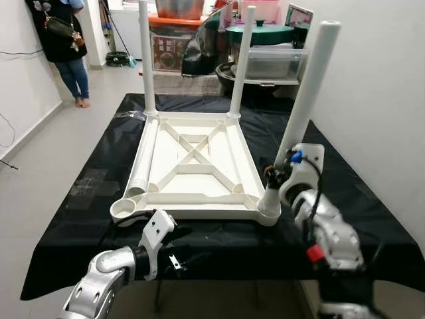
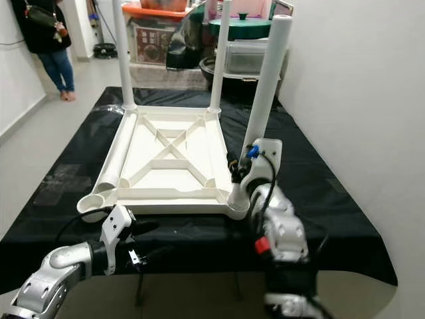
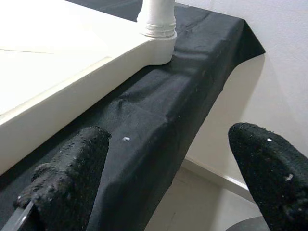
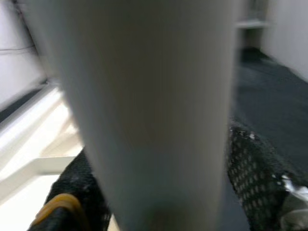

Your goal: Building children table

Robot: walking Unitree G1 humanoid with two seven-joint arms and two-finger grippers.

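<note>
Clamped on the smooth white leg [image 1: 307,93] at the tabletop's near right corner, the right gripper [image 1: 271,181] grips; the left gripper [image 1: 174,244], jaws spread, hovers at the black cloth's [image 1: 345,186] near edge beside the ribbed, upturned tabletop [image 1: 196,169].

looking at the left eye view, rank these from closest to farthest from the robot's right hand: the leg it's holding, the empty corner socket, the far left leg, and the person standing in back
1. Held leg, in the right hand, near right corner.
2. Empty socket, near left corner of the tabletop.
3. Far left leg, upright at the far left corner.
4. Person, on the floor beyond the table, far left.
</note>
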